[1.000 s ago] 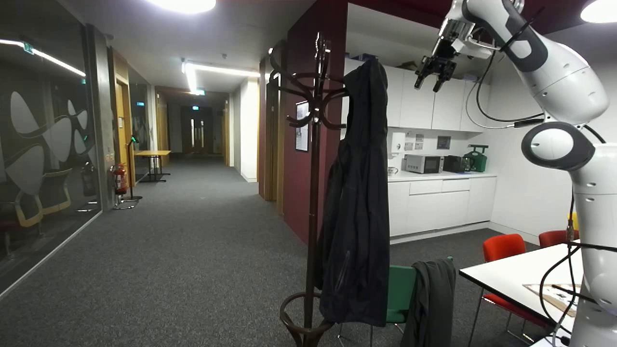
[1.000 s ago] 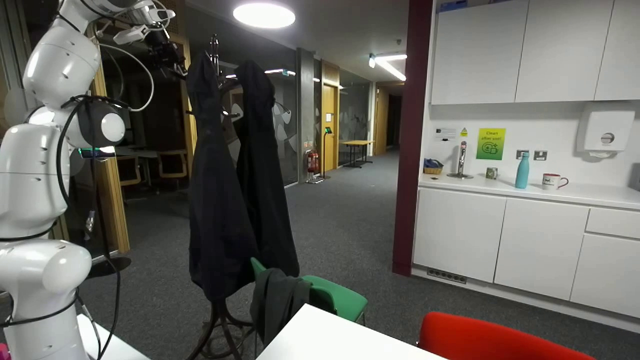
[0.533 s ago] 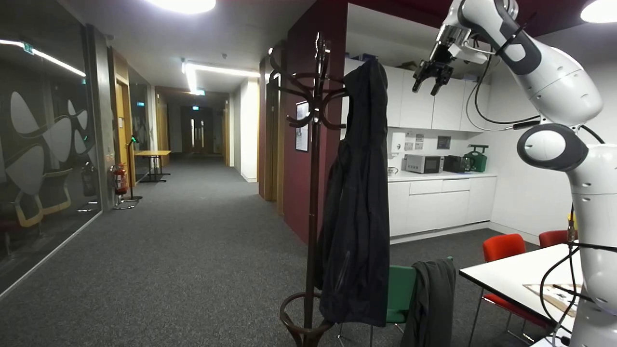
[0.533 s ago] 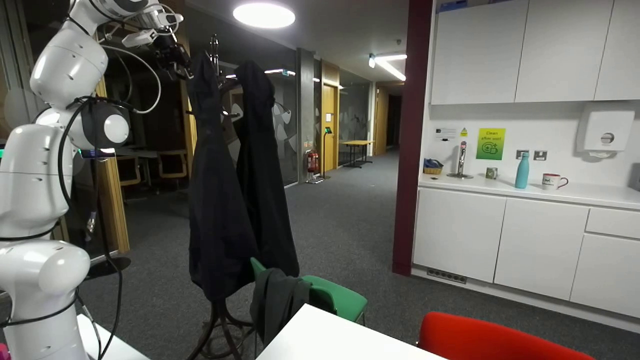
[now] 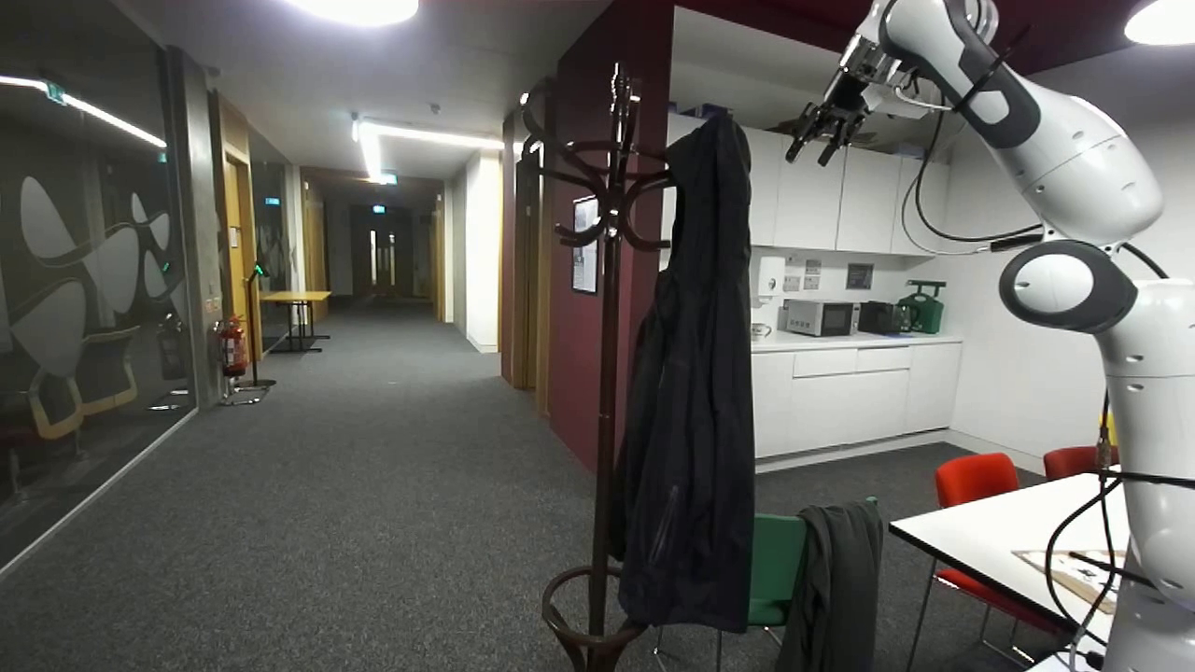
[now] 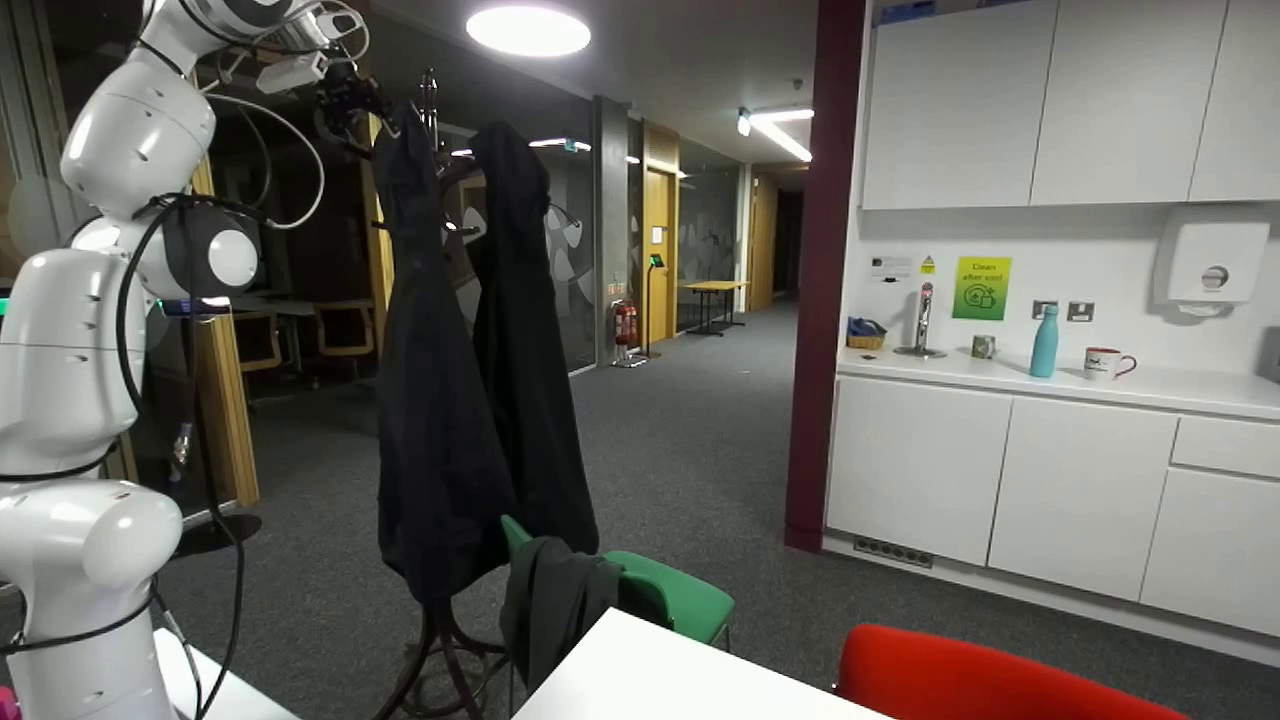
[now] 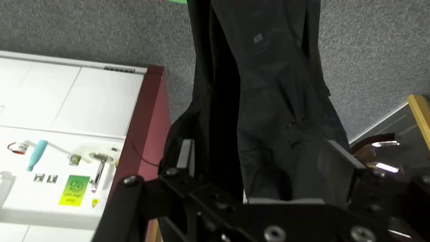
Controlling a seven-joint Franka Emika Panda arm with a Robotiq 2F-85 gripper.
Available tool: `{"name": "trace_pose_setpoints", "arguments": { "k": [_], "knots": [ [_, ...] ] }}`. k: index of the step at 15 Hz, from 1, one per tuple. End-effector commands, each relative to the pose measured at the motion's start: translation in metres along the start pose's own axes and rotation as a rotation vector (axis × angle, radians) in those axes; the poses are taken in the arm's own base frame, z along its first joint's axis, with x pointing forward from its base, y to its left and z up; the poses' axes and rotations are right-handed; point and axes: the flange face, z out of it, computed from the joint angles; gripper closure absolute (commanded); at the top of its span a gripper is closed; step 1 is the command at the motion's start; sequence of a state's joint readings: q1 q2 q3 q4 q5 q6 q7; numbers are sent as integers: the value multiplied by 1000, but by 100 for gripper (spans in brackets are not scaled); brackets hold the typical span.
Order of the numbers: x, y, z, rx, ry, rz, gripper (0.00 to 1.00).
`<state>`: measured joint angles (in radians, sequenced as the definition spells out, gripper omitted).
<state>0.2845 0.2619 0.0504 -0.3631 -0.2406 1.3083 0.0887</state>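
Observation:
My gripper stands open in the air, with nothing gripped between its fingers. In an exterior view it is right of the top of a dark hooded coat, with a visible gap between them. That coat hangs from a brown coat stand. Seen in an exterior view, the gripper overlaps the top of the near coat, and a second black coat hangs behind. In the wrist view the dark cloth of the coats fills the space beyond the spread fingers. Contact with the cloth cannot be made out there.
A green chair with a dark garment over its back stands below the coats. White table and red chair are in front. Kitchen cabinets and a maroon wall edge stand to the side.
The gripper has moved toward the coat stand, leftward in one picture and rightward in another. It dipped slightly, then its fingertips tilted up. The jaws stayed open; the coats have not moved.

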Motion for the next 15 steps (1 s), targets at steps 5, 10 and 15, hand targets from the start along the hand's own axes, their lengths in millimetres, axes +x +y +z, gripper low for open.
{"name": "trace_pose_setpoints", "arguments": {
  "k": [5,10,15],
  "knots": [
    [35,4,16,65,202,-107,0],
    [47,-7,38,195,247,-171,0],
    [46,-14,44,195,215,-150,0]
  ]
}}
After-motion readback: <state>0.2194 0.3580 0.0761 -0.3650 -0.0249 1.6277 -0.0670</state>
